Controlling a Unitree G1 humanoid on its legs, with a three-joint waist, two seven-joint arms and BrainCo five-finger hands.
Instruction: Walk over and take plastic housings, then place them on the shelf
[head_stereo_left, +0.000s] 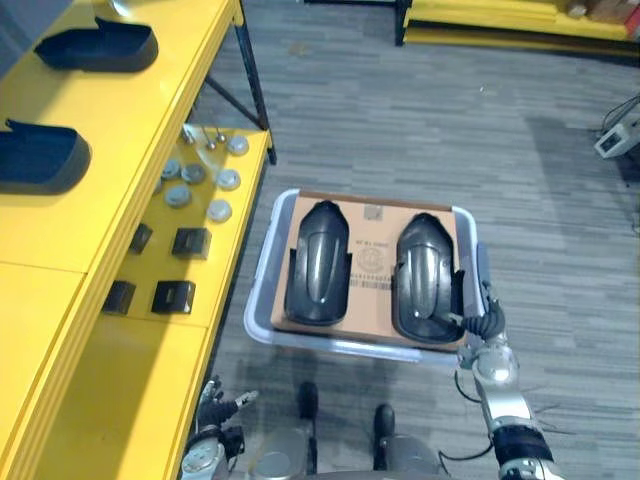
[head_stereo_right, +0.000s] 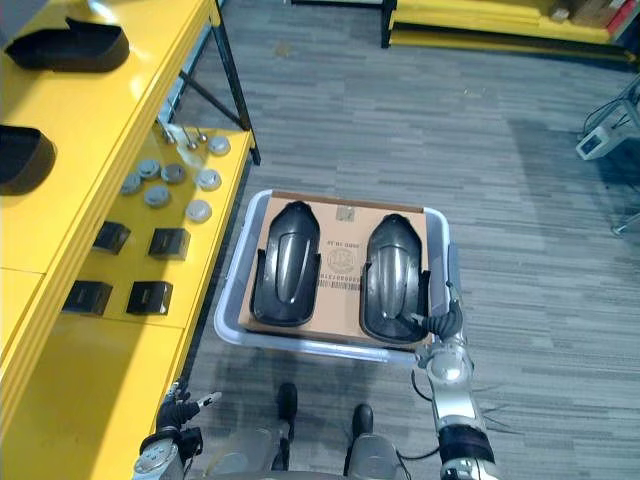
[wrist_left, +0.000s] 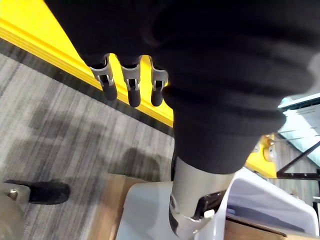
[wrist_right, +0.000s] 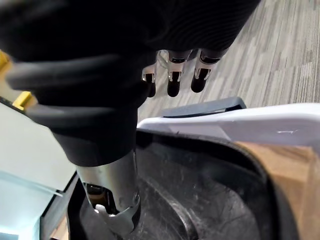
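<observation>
Presently: left hand (wrist_left: 131, 85), fingers slack and empty, by the shelf (head_stereo_left: 60, 330) front edge. Right hand (wrist_right: 172, 75), fingers loose over the bin (head_stereo_left: 262, 290) near right corner (nothing gripped). In the bin: left housing (head_stereo_left: 318, 265), right housing (head_stereo_left: 424, 275), both untaken. On the shelf top: near shelved housing (head_stereo_left: 40, 155), far shelved housing (head_stereo_left: 100, 47), judged done.

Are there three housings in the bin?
No, only a left housing and a right housing lie side by side on the cardboard in the bin.
</observation>
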